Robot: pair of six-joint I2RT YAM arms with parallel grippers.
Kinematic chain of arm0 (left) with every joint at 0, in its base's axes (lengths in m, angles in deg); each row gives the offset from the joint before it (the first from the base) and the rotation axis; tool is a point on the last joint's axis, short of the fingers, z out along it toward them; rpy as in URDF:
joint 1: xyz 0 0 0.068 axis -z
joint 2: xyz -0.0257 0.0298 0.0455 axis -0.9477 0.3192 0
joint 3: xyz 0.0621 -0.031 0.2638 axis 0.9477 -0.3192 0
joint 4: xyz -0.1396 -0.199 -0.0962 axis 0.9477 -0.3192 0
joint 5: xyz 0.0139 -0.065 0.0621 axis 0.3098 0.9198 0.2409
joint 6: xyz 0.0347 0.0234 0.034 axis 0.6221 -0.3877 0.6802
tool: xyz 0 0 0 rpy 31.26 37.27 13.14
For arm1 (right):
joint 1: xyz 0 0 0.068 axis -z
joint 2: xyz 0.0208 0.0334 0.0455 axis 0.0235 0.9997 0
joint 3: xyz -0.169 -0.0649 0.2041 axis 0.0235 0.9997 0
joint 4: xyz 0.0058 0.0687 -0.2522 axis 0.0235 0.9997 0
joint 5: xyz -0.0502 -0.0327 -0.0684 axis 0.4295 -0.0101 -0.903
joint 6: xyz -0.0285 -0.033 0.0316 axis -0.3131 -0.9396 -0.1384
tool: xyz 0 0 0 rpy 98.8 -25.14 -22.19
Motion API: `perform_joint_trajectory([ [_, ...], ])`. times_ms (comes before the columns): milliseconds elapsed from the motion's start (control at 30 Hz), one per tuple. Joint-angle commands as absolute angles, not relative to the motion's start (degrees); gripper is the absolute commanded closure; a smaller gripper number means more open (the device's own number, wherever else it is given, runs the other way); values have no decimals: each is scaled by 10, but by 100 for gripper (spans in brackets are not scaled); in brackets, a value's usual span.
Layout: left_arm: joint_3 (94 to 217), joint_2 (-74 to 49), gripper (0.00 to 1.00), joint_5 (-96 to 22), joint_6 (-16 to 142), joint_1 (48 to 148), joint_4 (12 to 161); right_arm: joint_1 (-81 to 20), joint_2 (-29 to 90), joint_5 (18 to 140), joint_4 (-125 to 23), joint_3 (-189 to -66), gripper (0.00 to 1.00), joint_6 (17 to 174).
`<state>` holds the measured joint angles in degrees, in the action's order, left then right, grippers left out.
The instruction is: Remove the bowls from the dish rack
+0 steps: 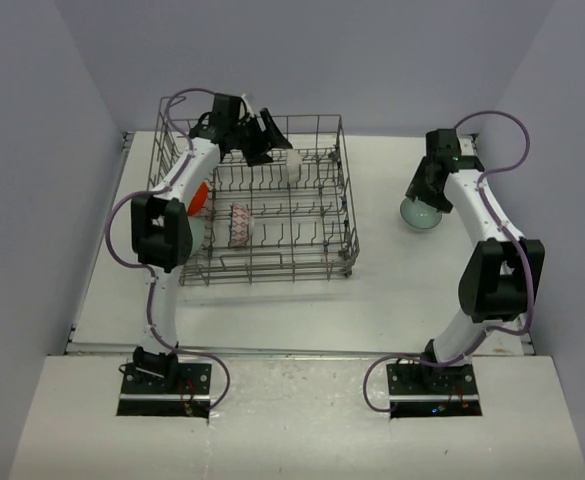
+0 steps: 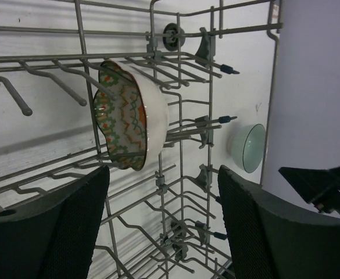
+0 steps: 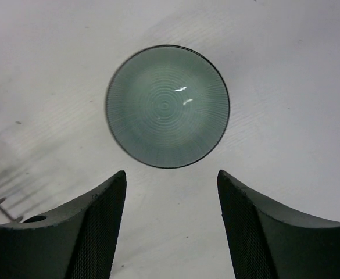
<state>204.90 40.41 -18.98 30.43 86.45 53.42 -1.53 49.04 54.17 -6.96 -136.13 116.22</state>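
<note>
Bowls: pale mint-green bowl upright on table, just ahead of right gripper fingertips, not touching; jaws spread, nothing between them. Patterned bowl, whitish with orange-green zigzag inside, stands on edge among tines of dish rack, ahead of left gripper; jaws wide, empty. Orange bowl in rack, back behind left gripper, half hidden by left arm. Mint-green bowl outside rack, beyond patterned bowl as seen from left gripper.
</note>
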Motion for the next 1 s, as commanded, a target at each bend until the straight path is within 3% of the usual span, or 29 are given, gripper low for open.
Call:
perform_joint_trajectory([
  [0,2080,423,25,-149,299,865,566,-47,443,555,-59,-1406,35,1159],
  [233,2099,460,27,-158,310,866,583,-72,398,588,-46,-1428,36,1153],
  [600,2100,481,27,-133,305,867,650,-78,334,593,-65,-1341,36,1136],
  [967,2094,499,36,-126,307,877,653,-78,310,593,-68,-1312,37,1139],
])
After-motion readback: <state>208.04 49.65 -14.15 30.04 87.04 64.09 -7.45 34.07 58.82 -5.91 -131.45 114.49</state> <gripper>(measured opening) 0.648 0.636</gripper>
